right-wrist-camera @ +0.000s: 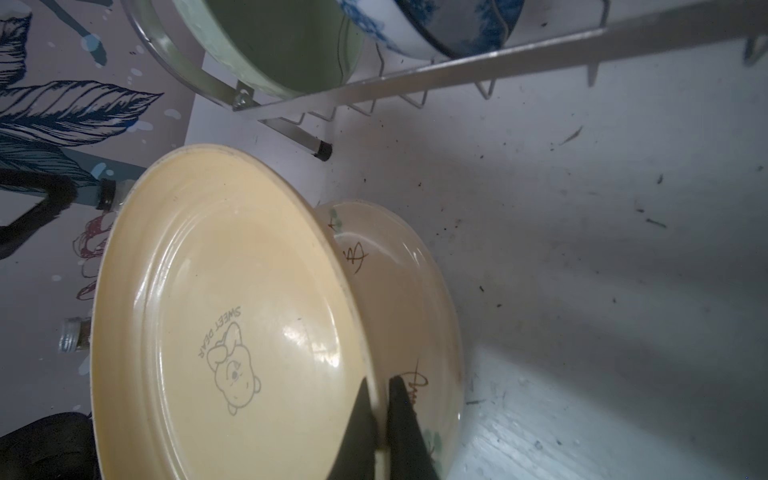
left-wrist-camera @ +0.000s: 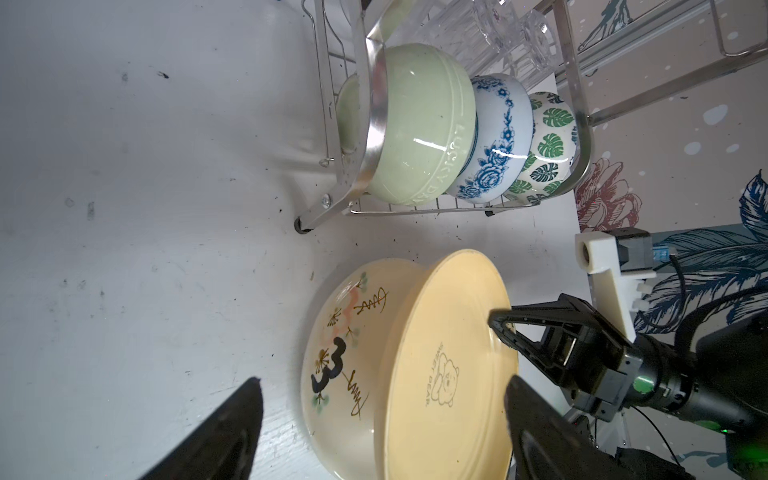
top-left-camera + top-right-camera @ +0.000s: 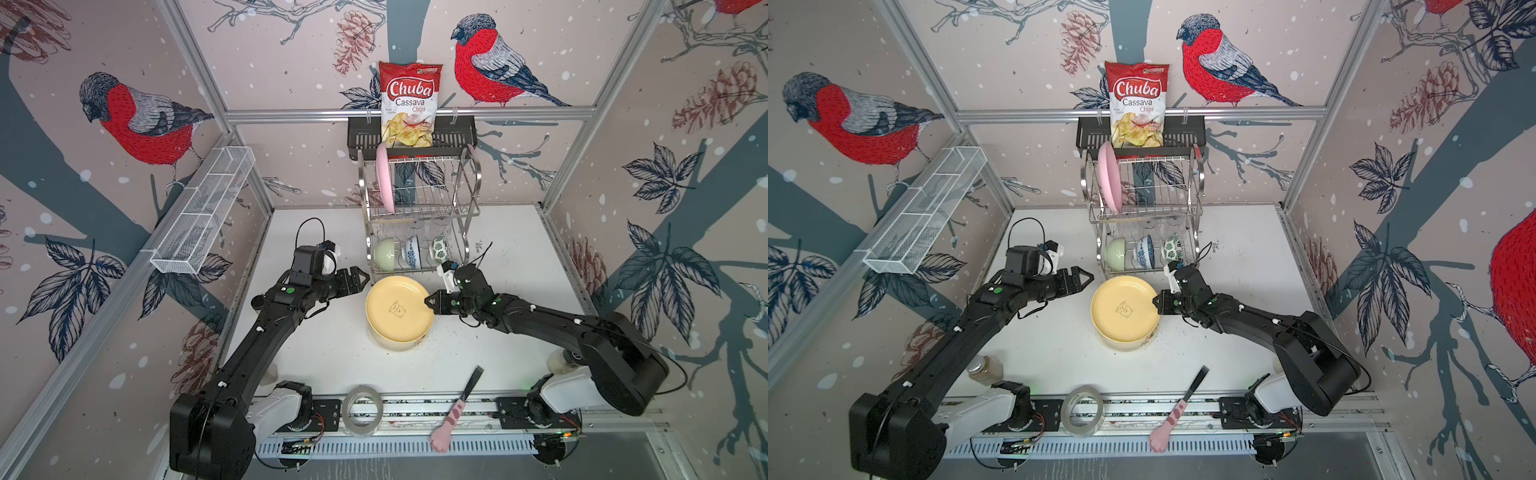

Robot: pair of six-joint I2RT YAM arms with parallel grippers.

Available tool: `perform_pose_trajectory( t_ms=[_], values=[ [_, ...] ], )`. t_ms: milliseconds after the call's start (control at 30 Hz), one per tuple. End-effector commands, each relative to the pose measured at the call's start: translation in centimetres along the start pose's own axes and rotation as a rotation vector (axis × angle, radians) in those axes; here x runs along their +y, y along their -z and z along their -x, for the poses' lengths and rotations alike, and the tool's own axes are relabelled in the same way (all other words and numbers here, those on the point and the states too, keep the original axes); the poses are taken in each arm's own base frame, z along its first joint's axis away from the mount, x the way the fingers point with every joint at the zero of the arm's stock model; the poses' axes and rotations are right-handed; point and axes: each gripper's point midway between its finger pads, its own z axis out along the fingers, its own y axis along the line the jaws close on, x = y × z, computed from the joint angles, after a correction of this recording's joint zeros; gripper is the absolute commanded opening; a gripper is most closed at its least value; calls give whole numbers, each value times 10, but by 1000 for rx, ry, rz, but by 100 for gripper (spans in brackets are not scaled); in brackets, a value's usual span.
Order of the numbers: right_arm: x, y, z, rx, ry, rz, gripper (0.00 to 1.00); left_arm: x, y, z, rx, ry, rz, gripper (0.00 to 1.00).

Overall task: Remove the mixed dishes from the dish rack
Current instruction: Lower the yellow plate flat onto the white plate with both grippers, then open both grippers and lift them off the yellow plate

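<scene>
The right gripper (image 3: 428, 302) is pinched tight on the rim of the yellow plate (image 3: 399, 309). It holds the plate tilted over the cream plate (image 2: 345, 353), which lies on the table (image 3: 316, 357) near the foot of the rack (image 3: 419, 212). Whether the two plates touch, I cannot tell. The left gripper (image 3: 365, 277) stands wide, just beside the yellow plate, and touches nothing. In the rack the pink plate (image 3: 384, 178) stands upright on the upper shelf, and three bowls (image 3: 413, 249) sit on the lower one.

white tbl (image 3: 324, 353) | dish rack (image 3: 417, 214) at back | cream plate (image 3: 395, 343) mid | jar (image 3: 986, 368) front-left
</scene>
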Motion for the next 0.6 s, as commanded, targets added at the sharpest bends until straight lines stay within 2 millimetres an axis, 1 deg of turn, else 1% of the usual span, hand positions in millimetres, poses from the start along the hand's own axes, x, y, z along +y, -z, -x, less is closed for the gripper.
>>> perform_pose_trajectory(
  t_ms=[0,200,433,567],
  values=[
    [-3,-8,5,-25,21,-49,0,3,2,1,-5,-14,19,91],
    [-8,-21,-1,-12,61,-126,0,3,2,2,-7,-15,21,92],
    [-22,-26,-3,-21,59,-196,0,4,2,0,-2,-13,18,92],
    [-22,-29,-6,-13,76,-218,0,3,2,1,-5,-12,15,93]
  ],
)
